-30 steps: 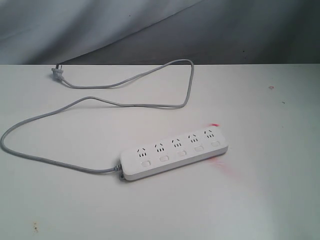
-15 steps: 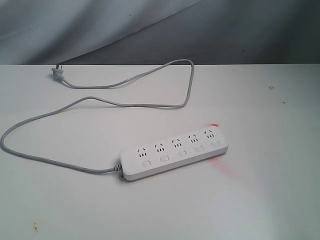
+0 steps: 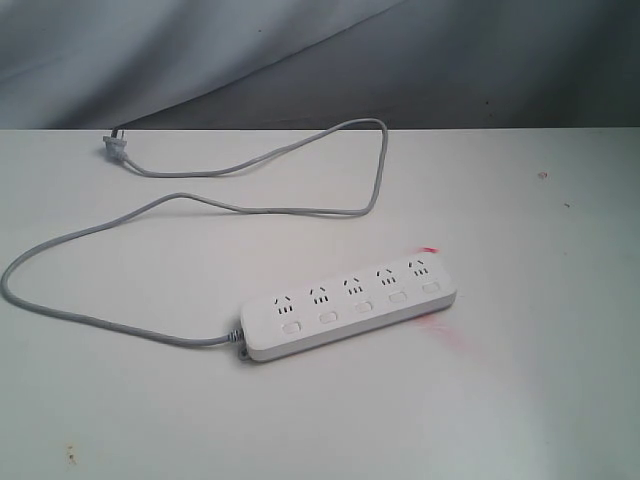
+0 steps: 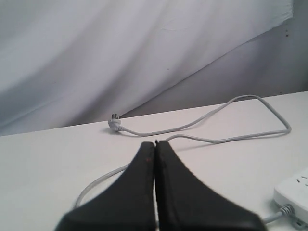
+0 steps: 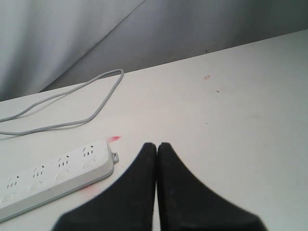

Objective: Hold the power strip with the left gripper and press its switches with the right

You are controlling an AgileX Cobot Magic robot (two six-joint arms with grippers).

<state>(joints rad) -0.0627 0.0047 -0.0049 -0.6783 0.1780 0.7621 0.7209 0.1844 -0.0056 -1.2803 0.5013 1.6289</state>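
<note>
Right wrist view puts the right gripper up close: it is closed up tight with nothing in its grip. Left wrist view shows the left gripper the same way, closed tight and holding nothing.

Next out is the power strip, lying flat on the white table. It runs long-ways from left to right across the exterior view, with its right end a bit farther back. The cord end sits on the left gripper's side, so that arm looks best placed to hold it there. The free end lies near the right gripper, which I think should reach the switches from that side.

Only the exterior view shows all five switches, but no arms show in it. Each wrist view catches just one end of the strip.

Farther back, the grey cord loops to its plug by the table's far edge.
</note>
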